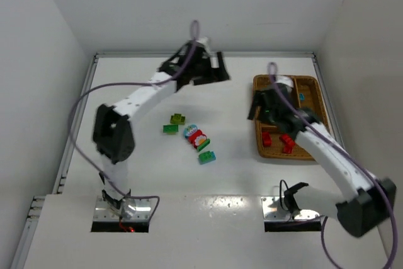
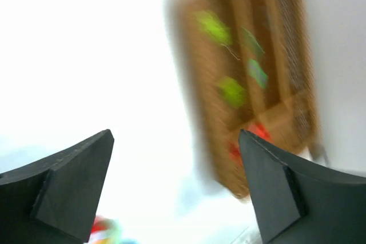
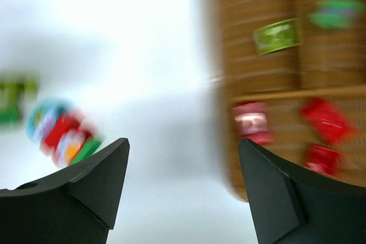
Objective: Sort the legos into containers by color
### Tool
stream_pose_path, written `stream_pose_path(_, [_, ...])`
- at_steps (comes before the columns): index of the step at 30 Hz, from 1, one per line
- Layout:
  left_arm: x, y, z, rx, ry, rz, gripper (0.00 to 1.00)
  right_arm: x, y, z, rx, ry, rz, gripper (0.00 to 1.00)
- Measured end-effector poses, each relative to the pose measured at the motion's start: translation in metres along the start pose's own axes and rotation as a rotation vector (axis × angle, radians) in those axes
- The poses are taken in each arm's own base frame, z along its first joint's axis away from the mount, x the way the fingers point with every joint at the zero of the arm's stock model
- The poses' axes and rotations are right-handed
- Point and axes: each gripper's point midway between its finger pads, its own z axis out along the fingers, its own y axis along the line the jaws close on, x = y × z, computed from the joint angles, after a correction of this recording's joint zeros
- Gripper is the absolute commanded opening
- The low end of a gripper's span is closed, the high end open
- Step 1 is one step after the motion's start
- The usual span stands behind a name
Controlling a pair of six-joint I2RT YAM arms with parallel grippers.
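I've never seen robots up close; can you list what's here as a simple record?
Tray: brown wicker tray, right side of table
In tray: red bricks, green bricks
Loose on table: lime brick, dark green brick, teal brick, multicoloured stack
Left gripper: open, empty, far side of table
Right gripper: open, empty, over tray edge facing loose bricks

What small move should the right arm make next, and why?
Probably swing the right gripper left toward the teal brick: its jaws are open and empty at the edge of the tray, and loose bricks lie on the table.
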Motion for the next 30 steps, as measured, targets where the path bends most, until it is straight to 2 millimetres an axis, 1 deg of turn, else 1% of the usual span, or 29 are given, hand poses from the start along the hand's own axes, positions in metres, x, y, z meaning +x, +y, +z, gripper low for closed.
stream_pose_path(2, [-0.035,0.059,-0.055,-0.149,-0.12,-0.039,1.0,0.027,0.045,0.015,-0.067,0.101,-0.15,0.79])
stream_pose_path(3, [-0.045,0.09,-0.083,-0.229,-0.168,-0.068,1.0,0.041,0.071,0.021,-0.11,0.145,-0.224,0.79])
stream_pose_path(4, [-0.053,0.126,-0.112,-0.319,-0.22,-0.104,1.0,0.056,0.095,0.026,-0.155,0.191,-0.29,0.79])
stream_pose_path(5, [-0.056,0.161,-0.138,-0.41,-0.263,-0.138,1.0,0.068,0.117,0.032,-0.199,0.223,-0.343,0.79])
stream_pose_path(6, [-0.052,0.188,-0.16,-0.485,-0.284,-0.167,1.0,0.076,0.132,0.036,-0.231,0.245,-0.381,0.79])
stream_pose_path(7, [-0.042,0.214,-0.179,-0.56,-0.286,-0.195,1.0,0.085,0.147,0.043,-0.265,0.269,-0.423,0.79])
stream_pose_path(9, [-0.018,0.248,-0.202,-0.664,-0.263,-0.232,1.0,0.098,0.168,0.056,-0.319,0.316,-0.498,0.79])
stream_pose_path(10, [-0.003,0.26,-0.21,-0.703,-0.237,-0.243,1.0,0.102,0.179,0.064,-0.346,0.341,-0.537,0.79])
stream_pose_path(12, [0.024,0.276,-0.219,-0.753,-0.181,-0.258,1.0,0.102,0.203,0.082,-0.387,0.369,-0.605,0.79])
stream_pose_path(13, [0.036,0.283,-0.223,-0.773,-0.152,-0.266,1.0,0.1,0.221,0.093,-0.417,0.37,-0.649,0.79])
stream_pose_path(15, [0.051,0.291,-0.232,-0.796,-0.118,-0.277,1.0,0.098,0.245,0.113,-0.445,0.359,-0.719,0.79])
stream_pose_path(16, [0.053,0.294,-0.236,-0.803,-0.114,-0.284,1.0,0.099,0.254,0.123,-0.452,0.348,-0.76,0.79])
stream_pose_path(17, [0.054,0.297,-0.242,-0.812,-0.118,-0.291,1.0,0.104,0.259,0.13,-0.456,0.349,-0.797,0.79])
stream_pose_path(19, [0.05,0.3,-0.253,-0.819,-0.14,-0.297,1.0,0.119,0.26,0.137,-0.46,0.372,-0.861,0.79])
stream_pose_path(21, [0.044,0.301,-0.264,-0.823,-0.171,-0.303,1.0,0.131,0.257,0.138,-0.464,0.402,-0.906,0.79])
stream_pose_path(23, [0.04,0.302,-0.272,-0.823,-0.198,-0.313,1.0,0.14,0.258,0.139,-0.482,0.425,-0.936,0.79])
stream_pose_path(30, [0.033,0.315,-0.295,-0.852,-0.258,-0.364,1.0,0.138,0.281,0.148,-0.556,0.404,-0.964,0.79])
